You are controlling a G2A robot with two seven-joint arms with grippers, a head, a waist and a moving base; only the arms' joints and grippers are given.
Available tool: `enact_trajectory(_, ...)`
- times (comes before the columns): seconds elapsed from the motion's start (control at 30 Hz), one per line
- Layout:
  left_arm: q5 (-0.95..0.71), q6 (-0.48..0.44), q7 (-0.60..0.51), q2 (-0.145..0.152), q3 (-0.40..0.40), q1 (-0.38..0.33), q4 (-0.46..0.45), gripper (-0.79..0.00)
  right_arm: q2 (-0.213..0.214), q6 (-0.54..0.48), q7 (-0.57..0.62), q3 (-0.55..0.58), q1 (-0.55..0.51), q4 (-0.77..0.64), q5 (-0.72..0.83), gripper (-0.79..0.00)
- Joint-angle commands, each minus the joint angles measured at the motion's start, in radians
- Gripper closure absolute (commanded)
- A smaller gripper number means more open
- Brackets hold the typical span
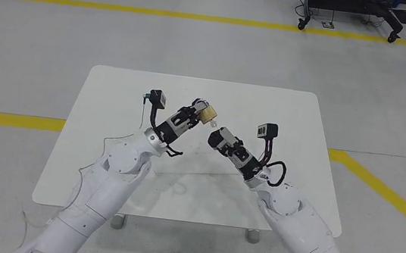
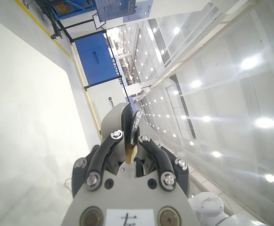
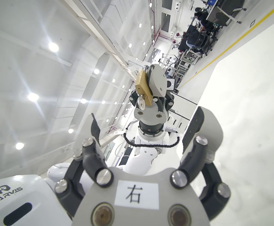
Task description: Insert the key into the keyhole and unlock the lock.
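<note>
Hovering both arms over the middle of a white table (image 1: 281, 113). Pinching a brass padlock (image 3: 143, 85) in the left gripper (image 1: 200, 112), fingers pressed together on it, holding it up clear of the tabletop. Pointing the right gripper (image 3: 146, 119) at the padlock, fingers spread wide around nothing, near it but apart. Carrying a silver key (image 3: 141, 102) seated in the padlock's keyhole, bow sticking out toward the right gripper.

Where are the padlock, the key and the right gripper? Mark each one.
padlock (image 3: 142, 84), right wrist view, brass body.
key (image 3: 141, 103), right wrist view, round silver head.
right gripper (image 3: 146, 115), right wrist view, gap midway between its open fingertips.
</note>
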Motion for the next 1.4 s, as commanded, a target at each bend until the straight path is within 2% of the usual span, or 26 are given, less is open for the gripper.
enact_trajectory(0.0,0.009,-0.013,0.004,-0.004,0.005,-0.004,0.008,0.0,-0.001,0.014,0.033,0.001,0.004,0.002,0.034,-0.12)
enact_trajectory(0.37,0.036,-0.04,0.002,-0.012,-0.004,-0.006,0.016,0.0,-0.009,0.041,0.112,0.014,0.015,0.005,0.125,0.0)
enact_trajectory(0.5,0.053,-0.043,0.001,-0.013,-0.01,-0.002,0.013,0.0,-0.013,0.04,0.114,0.02,0.015,0.009,0.141,0.0)
enact_trajectory(0.63,0.067,-0.043,-0.002,-0.015,-0.013,0.002,0.008,0.0,-0.015,0.024,0.118,0.028,0.008,0.006,0.145,-0.043)
enact_trajectory(0.73,0.078,-0.041,-0.001,-0.016,-0.014,0.004,0.004,0.0,-0.016,0.025,0.122,0.035,0.001,0.004,0.144,-0.139)
enact_trajectory(0.8,0.084,-0.042,-0.001,-0.018,-0.015,0.004,0.003,0.0,-0.016,0.032,0.118,0.042,-0.002,0.004,0.136,-0.175)
enact_trajectory(1.13,0.142,-0.046,0.005,-0.021,-0.019,0.011,-0.01,0.0,-0.018,0.049,0.116,0.065,-0.02,-0.015,0.116,-0.191)
enact_trajectory(1.2,0.151,-0.048,0.005,-0.022,-0.018,0.013,-0.014,0.0,-0.019,0.055,0.114,0.067,-0.019,-0.016,0.118,-0.175)
enact_trajectory(1.23,0.156,-0.049,0.006,-0.023,-0.018,0.014,-0.015,0.0,-0.02,0.061,0.115,0.067,-0.019,-0.016,0.121,-0.139)
enact_trajectory(1.3,0.16,-0.051,0.007,-0.024,-0.02,0.016,-0.016,0.0,-0.023,0.071,0.122,0.063,-0.016,-0.014,0.139,0.0)
enact_trajectory(1.37,0.165,-0.053,0.007,-0.024,-0.022,0.017,-0.017,0.0,-0.026,0.08,0.135,0.059,-0.013,-0.008,0.16,0.0)
